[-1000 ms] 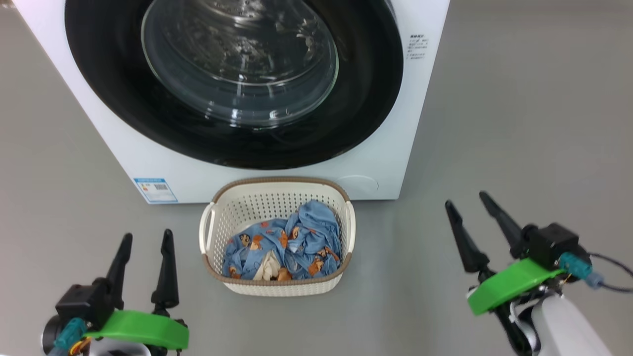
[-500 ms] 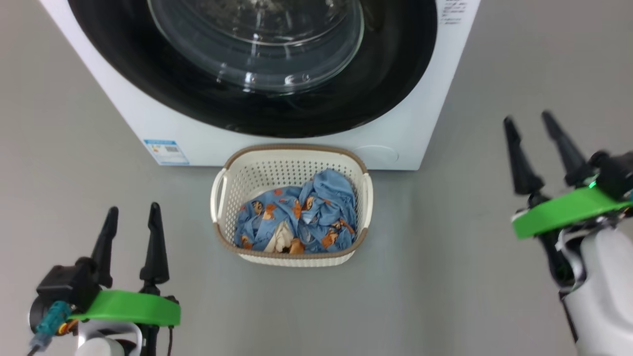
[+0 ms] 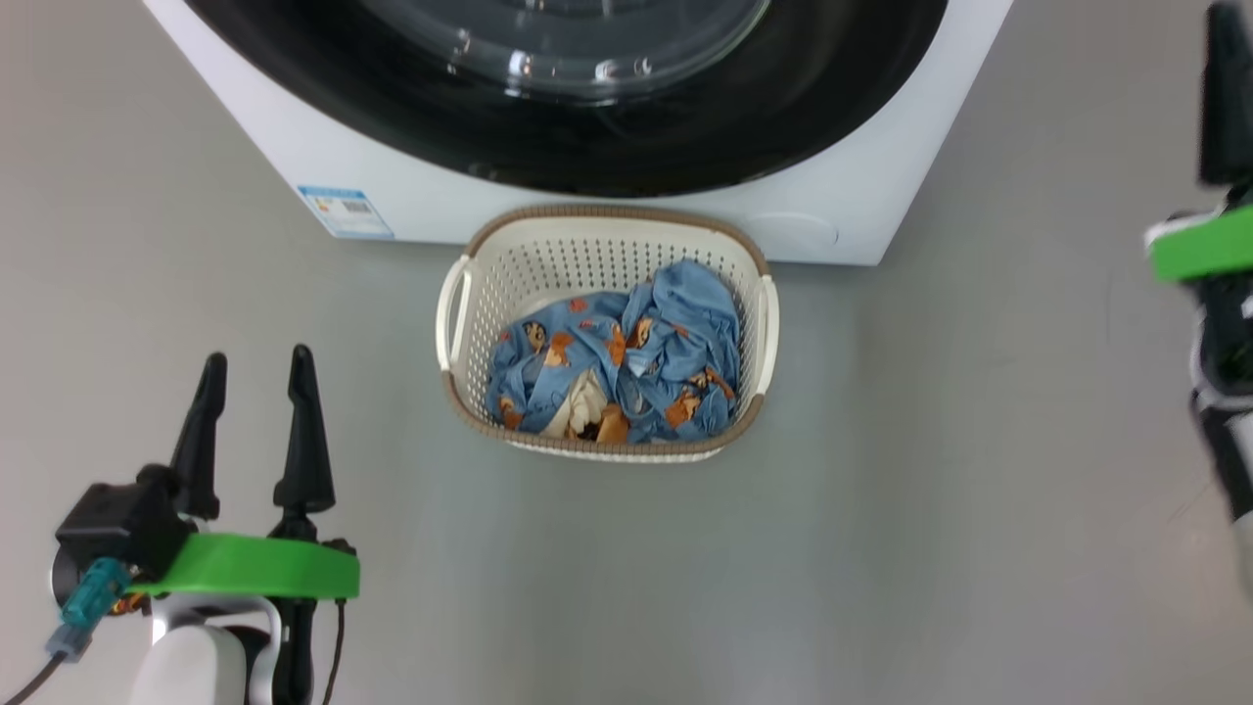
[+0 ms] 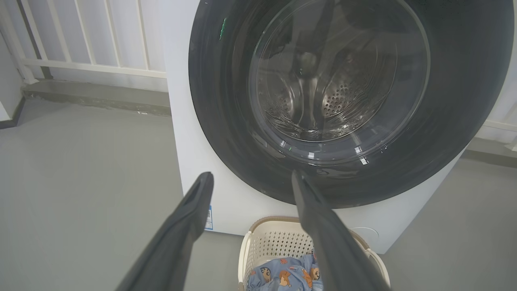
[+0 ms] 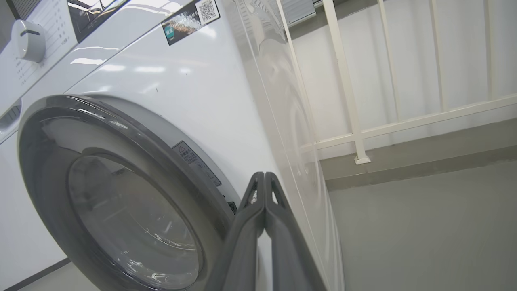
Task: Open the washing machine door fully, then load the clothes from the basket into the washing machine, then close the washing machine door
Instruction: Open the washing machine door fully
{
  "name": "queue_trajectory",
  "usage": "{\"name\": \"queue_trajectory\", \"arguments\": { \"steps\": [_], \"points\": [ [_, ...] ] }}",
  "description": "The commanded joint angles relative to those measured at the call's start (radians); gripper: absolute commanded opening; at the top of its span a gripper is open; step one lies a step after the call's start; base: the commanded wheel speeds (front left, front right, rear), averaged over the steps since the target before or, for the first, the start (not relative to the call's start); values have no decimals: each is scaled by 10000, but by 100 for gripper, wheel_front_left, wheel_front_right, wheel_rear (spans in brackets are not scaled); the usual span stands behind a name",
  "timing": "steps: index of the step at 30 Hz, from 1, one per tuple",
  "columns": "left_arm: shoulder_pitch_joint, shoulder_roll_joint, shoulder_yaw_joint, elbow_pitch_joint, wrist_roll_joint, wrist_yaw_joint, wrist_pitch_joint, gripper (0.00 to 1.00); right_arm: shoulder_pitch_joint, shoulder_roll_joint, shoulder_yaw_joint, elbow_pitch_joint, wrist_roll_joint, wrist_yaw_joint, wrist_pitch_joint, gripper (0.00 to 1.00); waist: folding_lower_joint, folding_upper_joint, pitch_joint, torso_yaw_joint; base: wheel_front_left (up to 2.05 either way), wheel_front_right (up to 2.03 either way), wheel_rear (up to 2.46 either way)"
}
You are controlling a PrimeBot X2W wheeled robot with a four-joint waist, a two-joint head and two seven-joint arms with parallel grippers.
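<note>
Two long dark fingers of your left gripper (image 3: 256, 357) stand wide apart at the lower left of the head view, holding nothing. Past them, mid-frame, one small cream-white perforated plastic basket (image 3: 607, 211) with a brown woven rim holds one heap of light blue, cartoon-printed clothes (image 3: 636, 362). It sits just before the foot of the one big white washing machine (image 3: 881, 186). The machine's one round glossy black door (image 3: 587, 147) looks slightly ajar. Farthest, at the upper right edge, your right gripper (image 5: 264, 174) is pinched tight on nothing, just beside the door's rim. Watch that: I judge closed fingers may skate off the glossy rim, and a slipping arm could knock the basket below. Two grippers in all.
</note>
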Motion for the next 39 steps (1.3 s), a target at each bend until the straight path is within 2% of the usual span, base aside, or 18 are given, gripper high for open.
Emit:
{"name": "queue_trajectory", "arguments": {
  "steps": [1, 3, 10, 21, 31, 39],
  "points": [
    [-320, 178, 275, -310, 72, 31, -63, 100, -370, -263, 228, -163, 248, 16, -21, 0, 0, 0, 371, 141, 0, 0, 0],
    [-419, 174, 239, -353, 70, 26, -63, 100, -840, -537, 350, -81, 710, 16, 92, 0, 0, 0, 590, 185, 0, 0, 0],
    [-745, 165, 250, -449, 32, 7, -63, 100, -2307, -960, 420, 284, 3426, 16, 1203, 0, 0, 0, 1255, 322, 0, 0, 0],
    [-1110, 160, -5, -555, -284, 33, -63, 100, -4244, -1041, 1022, 1066, 6756, 16, 4077, 0, 0, 0, 1997, 659, 0, 0, 0],
    [-1264, 159, -246, -583, -620, 156, -63, 100, -5427, -1123, 1626, 1379, 7704, 16, 5579, 0, 0, 0, 2420, 996, 0, 0, 0],
    [-1283, 159, -340, -568, -791, 252, -63, 100, -5968, -1196, 2016, 1621, 7908, 16, 6152, 0, 0, 0, 2484, 1196, 0, 0, 0]
  ]
}}
